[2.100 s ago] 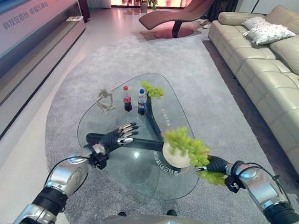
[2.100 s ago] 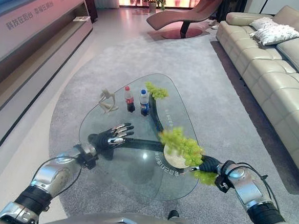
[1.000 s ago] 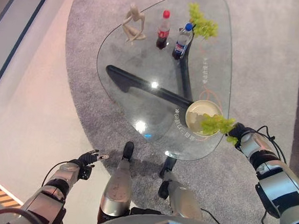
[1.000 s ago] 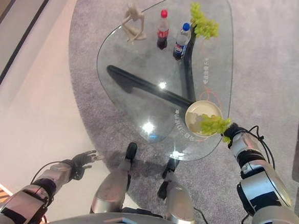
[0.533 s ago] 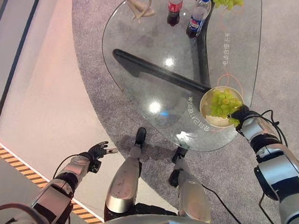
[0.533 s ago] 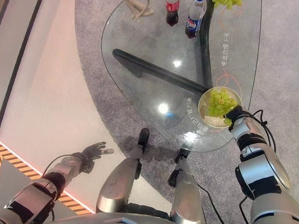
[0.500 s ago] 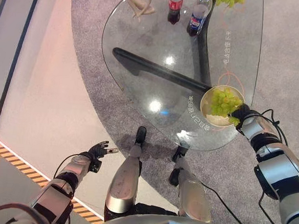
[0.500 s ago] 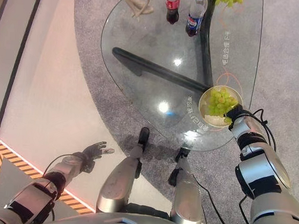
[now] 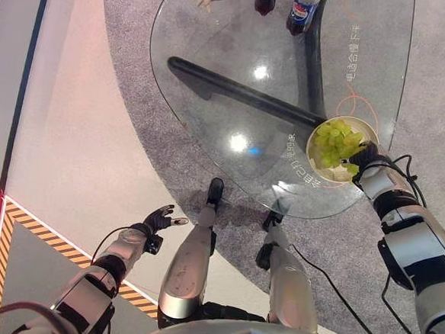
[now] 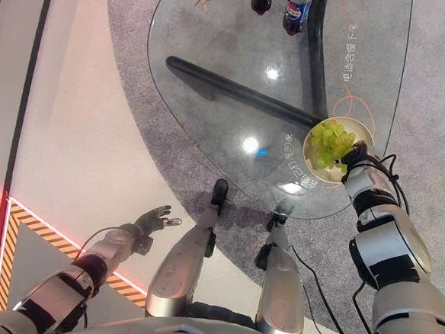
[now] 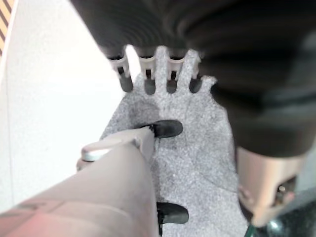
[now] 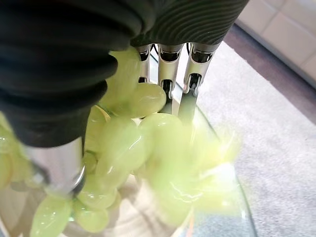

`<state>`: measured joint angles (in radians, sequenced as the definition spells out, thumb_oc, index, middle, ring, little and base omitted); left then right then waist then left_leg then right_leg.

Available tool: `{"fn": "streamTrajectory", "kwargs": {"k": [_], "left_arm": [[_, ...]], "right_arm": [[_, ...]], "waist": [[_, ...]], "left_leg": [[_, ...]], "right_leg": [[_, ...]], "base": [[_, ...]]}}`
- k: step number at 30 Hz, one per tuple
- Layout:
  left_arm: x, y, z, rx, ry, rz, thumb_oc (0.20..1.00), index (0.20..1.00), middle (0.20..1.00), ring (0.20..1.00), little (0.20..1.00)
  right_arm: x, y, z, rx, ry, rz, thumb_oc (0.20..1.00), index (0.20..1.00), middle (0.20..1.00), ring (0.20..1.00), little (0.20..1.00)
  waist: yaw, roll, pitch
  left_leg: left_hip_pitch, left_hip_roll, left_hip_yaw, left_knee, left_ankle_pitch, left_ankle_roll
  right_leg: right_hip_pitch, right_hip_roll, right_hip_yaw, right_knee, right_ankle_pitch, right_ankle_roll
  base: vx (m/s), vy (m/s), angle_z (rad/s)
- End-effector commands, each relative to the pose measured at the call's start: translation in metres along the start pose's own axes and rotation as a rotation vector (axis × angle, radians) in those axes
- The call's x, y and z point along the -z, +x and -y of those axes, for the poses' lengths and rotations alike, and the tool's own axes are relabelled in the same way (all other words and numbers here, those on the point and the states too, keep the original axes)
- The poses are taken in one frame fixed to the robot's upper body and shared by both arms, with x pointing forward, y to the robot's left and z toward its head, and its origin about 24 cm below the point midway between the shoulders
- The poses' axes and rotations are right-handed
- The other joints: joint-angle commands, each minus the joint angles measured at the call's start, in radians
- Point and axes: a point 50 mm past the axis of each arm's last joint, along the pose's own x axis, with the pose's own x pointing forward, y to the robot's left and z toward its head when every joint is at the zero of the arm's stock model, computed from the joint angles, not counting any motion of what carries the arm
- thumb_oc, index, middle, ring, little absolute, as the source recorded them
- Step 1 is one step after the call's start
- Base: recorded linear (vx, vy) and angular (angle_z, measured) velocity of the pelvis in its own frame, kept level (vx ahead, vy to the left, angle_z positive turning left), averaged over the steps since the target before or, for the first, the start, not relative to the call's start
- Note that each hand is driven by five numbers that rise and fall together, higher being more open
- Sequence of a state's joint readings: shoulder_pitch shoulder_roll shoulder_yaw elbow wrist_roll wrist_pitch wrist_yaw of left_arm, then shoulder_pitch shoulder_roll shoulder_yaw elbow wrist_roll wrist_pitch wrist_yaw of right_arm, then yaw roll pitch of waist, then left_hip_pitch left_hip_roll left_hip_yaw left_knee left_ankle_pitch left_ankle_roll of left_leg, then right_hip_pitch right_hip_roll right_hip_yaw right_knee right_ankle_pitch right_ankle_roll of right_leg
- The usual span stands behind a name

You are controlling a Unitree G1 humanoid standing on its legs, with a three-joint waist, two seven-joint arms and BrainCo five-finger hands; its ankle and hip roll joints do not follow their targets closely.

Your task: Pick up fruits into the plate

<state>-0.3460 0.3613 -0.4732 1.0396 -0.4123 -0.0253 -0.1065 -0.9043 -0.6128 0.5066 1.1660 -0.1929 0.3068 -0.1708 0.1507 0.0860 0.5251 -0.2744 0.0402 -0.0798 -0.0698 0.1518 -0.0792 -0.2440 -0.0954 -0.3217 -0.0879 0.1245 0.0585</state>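
now lowered from above the rim, grapes are settling in the plate with the right hand releasing them, a light, soft, easily crushed bunch best gripped near the stem, while the left hand is hanging open.

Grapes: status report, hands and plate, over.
Right hand over the plate, grapes in the plate under its fingers; grip unclear. Left hand open, low beside the table, over the floor. Nothing in the way.
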Motion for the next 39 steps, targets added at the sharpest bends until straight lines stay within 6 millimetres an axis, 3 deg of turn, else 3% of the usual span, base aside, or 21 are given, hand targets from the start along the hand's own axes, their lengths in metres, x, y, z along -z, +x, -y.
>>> {"fn": "streamTrajectory", "kwargs": {"k": [1, 14, 25, 32, 36, 37, 39], "left_arm": [[0.001, 0.003, 0.014, 0.032, 0.004, -0.005, 1.0, 1.0, 1.0, 1.0, 1.0], [-0.003, 0.005, 0.019, 0.034, 0.002, 0.015, 1.0, 1.0, 1.0, 1.0, 1.0], [0.009, 0.002, 0.01, 0.014, -0.02, -0.021, 1.0, 1.0, 1.0, 1.0, 1.0], [0.034, -0.005, 0.005, -0.007, -0.066, -0.081, 1.0, 1.0, 1.0, 1.0, 1.0], [0.055, -0.012, 0.006, -0.013, -0.123, -0.134, 1.0, 1.0, 1.0, 1.0, 1.0], [0.055, -0.012, 0.006, -0.013, -0.123, -0.134, 1.0, 1.0, 1.0, 1.0, 1.0], [0.07, -0.018, 0.008, -0.01, -0.143, -0.175, 1.0, 1.0, 1.0, 1.0, 1.0]], "right_arm": [[-0.003, 0.004, 0.031, 0.119, 0.011, -0.024, 1.0, 1.0, 1.0, 1.0, 1.0], [0.0, 0.003, 0.032, 0.196, 0.055, -0.05, 1.0, 1.0, 1.0, 1.0, 1.0], [-0.001, 0.001, 0.032, 0.267, 0.179, 0.033, 1.0, 1.0, 1.0, 1.0, 1.0], [0.009, -0.009, 0.004, 0.245, 0.296, 0.086, 1.0, 1.0, 1.0, 1.0, 1.0], [0.025, -0.025, -0.035, 0.157, 0.356, 0.101, 1.0, 1.0, 1.0, 1.0, 1.0], [0.025, -0.025, -0.035, 0.157, 0.356, 0.101, 1.0, 1.0, 1.0, 1.0, 1.0], [0.039, -0.038, -0.064, 0.075, 0.395, 0.106, 1.0, 1.0, 1.0, 1.0, 1.0]], "waist": [[-0.014, 0.015, -0.005], [-0.024, 0.009, -0.005], [-0.051, -0.016, -0.005], [-0.086, -0.056, -0.08], [-0.111, -0.085, -0.147], [-0.111, -0.085, -0.147], [-0.123, -0.098, -0.19]], "left_leg": [[-0.044, -0.083, 0.042, 0.096, -0.137, 0.059], [-0.041, -0.077, 0.062, 0.096, -0.138, 0.06], [0.047, -0.066, 0.093, 0.087, -0.161, 0.057], [0.136, -0.058, 0.129, 0.064, -0.189, 0.054], [0.192, -0.055, 0.146, 0.063, -0.209, 0.057], [0.192, -0.055, 0.146, 0.063, -0.209, 0.057], [0.227, -0.054, 0.152, 0.061, -0.22, 0.06]], "right_leg": [[-0.102, -0.014, 0.07, 0.181, -0.118, 0.019], [-0.115, -0.013, 0.075, 0.194, -0.114, 0.026], [-0.04, -0.007, 0.095, 0.187, -0.124, 0.029], [0.042, -0.001, 0.125, 0.149, -0.127, 0.033], [0.102, 0.0, 0.148, 0.128, -0.128, 0.035], [0.102, 0.0, 0.148, 0.128, -0.128, 0.035], [0.139, 0.001, 0.158, 0.118, -0.131, 0.036]], "base": [[0.0, 0.0, 0.0], [0.0, 0.0, 0.0], [0.0, 0.01, -0.02], [0.04, 0.032, -0.1], [0.11, 0.013, -0.13], [0.09, 0.001, -0.14], [0.13, -0.001, -0.12]]}}
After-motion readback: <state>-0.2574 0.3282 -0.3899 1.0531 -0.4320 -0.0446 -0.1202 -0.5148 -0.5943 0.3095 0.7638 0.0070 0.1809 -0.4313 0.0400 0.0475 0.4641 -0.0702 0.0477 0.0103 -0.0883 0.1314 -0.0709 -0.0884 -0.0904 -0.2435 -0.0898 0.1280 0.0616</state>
